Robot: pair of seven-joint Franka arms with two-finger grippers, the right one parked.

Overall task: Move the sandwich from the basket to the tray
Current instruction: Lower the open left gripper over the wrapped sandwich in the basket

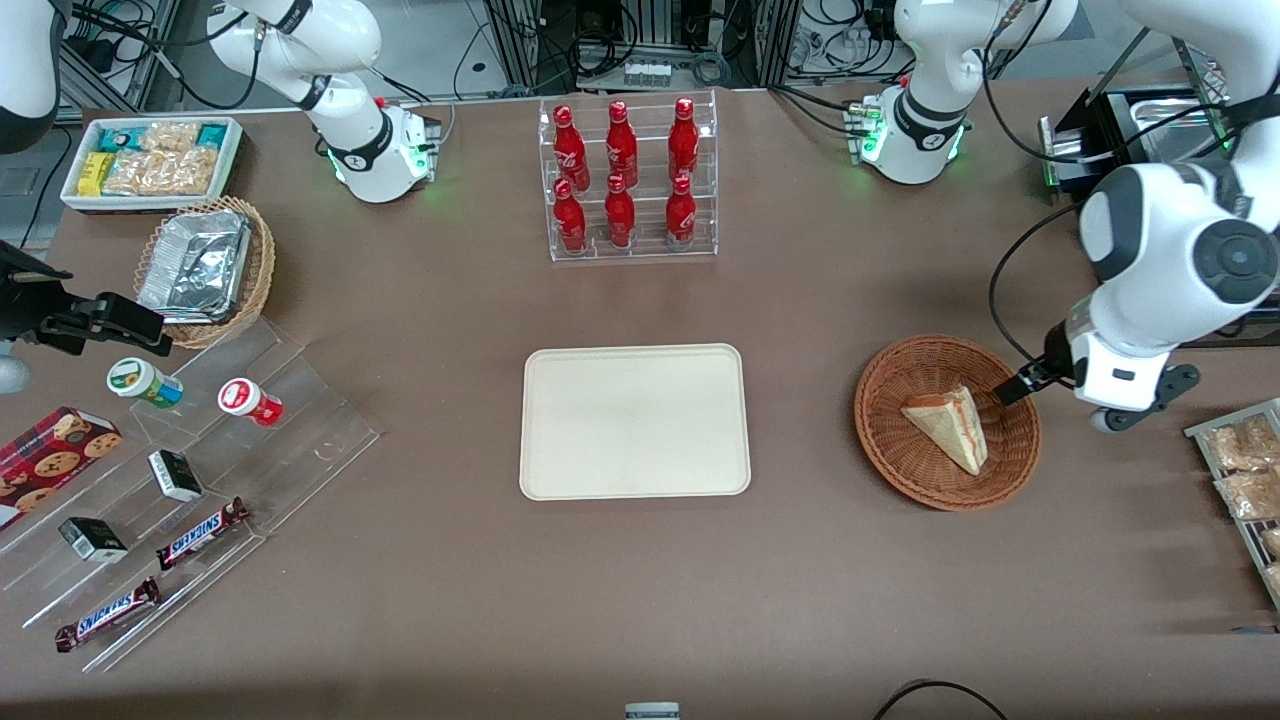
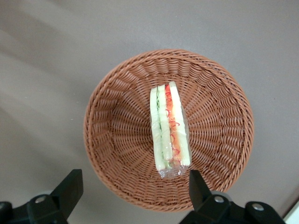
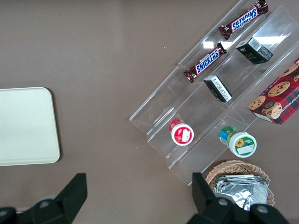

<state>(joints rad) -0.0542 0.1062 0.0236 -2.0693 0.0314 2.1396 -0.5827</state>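
Gripper (image 2: pixel 133 191) hovers over basket (image 2: pixel 112 140) rim, fingers spread wide. Sandwich (image 2: pixel 169 130) lies on edge, apparently film-wrapped; wrap may slip. Tray (image 1: pixel 635 420) bare.

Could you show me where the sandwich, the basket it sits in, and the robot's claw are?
sandwich (image 2: pixel 169 133), left wrist view, on its red filling stripe.
basket (image 1: pixel 890 450), front view, on its woven wall.
claw (image 2: pixel 133 184), left wrist view, midway between its open fingertips, above the basket rim.
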